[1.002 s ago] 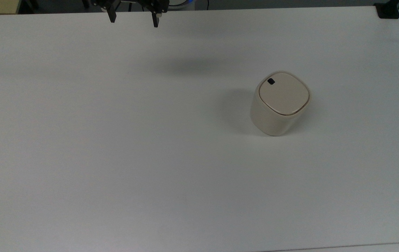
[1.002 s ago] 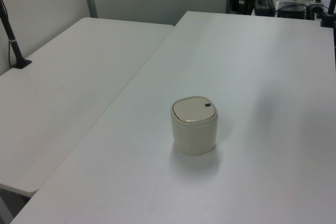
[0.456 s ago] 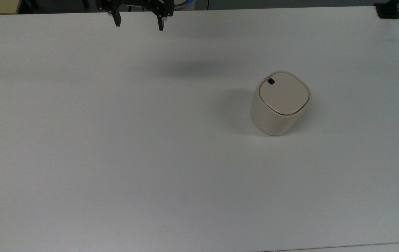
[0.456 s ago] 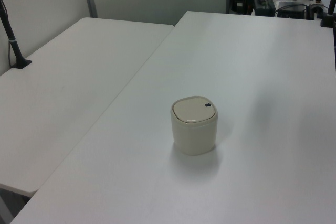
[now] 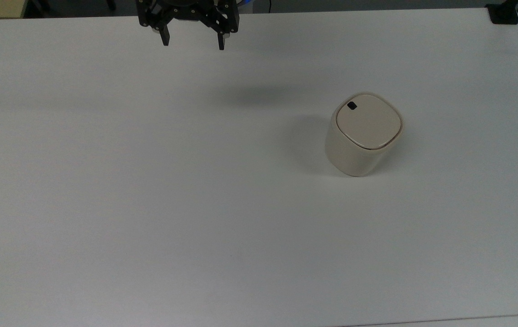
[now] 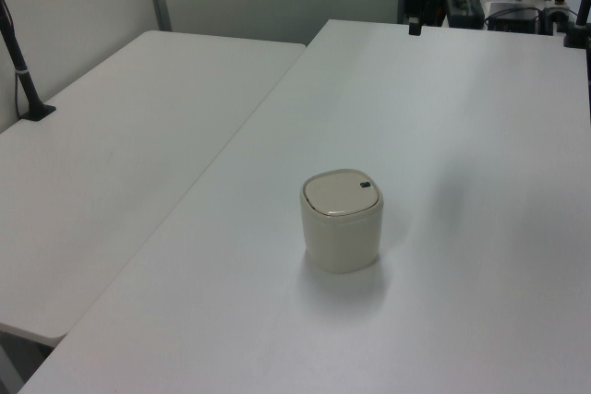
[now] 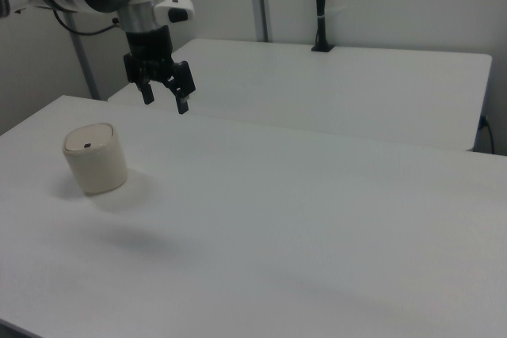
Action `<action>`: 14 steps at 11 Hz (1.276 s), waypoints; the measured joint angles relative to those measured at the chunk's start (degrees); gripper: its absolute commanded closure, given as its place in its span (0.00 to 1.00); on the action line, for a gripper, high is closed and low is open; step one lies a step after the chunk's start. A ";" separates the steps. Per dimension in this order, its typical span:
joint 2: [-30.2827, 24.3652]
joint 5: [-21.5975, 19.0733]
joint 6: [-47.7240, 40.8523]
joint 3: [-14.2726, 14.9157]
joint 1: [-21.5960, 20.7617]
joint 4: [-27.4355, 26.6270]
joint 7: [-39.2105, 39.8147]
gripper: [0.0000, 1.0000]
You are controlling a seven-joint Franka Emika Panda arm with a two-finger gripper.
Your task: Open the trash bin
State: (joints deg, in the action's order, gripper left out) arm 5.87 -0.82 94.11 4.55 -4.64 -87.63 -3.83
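One bin (image 5: 364,134) stands lid shut at about 3 o'clock on the bench (image 5: 150,204) in the top view. End effector (image 5: 192,40), fingers spread and empty, hangs near 12 o'clock, well apart. Best approach: come over the black button (image 5: 352,106) and press straight down.

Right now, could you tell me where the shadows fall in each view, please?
Top view: the trash bin shadows the table toward the top view's left; a soft patch lies below the open tool. Right view: a faint patch lies near the bin.
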 measured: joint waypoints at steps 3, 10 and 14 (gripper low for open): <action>0.41 0.13 0.00 0.23 -0.04 0.26 0.00 0.00; 0.55 0.16 0.00 -0.12 -0.18 0.51 0.00 0.00; 1.39 0.16 0.01 -0.36 -0.54 1.53 8.91 0.00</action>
State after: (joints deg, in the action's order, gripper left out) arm 7.26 -0.66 94.12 4.19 -5.18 -86.09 5.08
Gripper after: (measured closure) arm 0.000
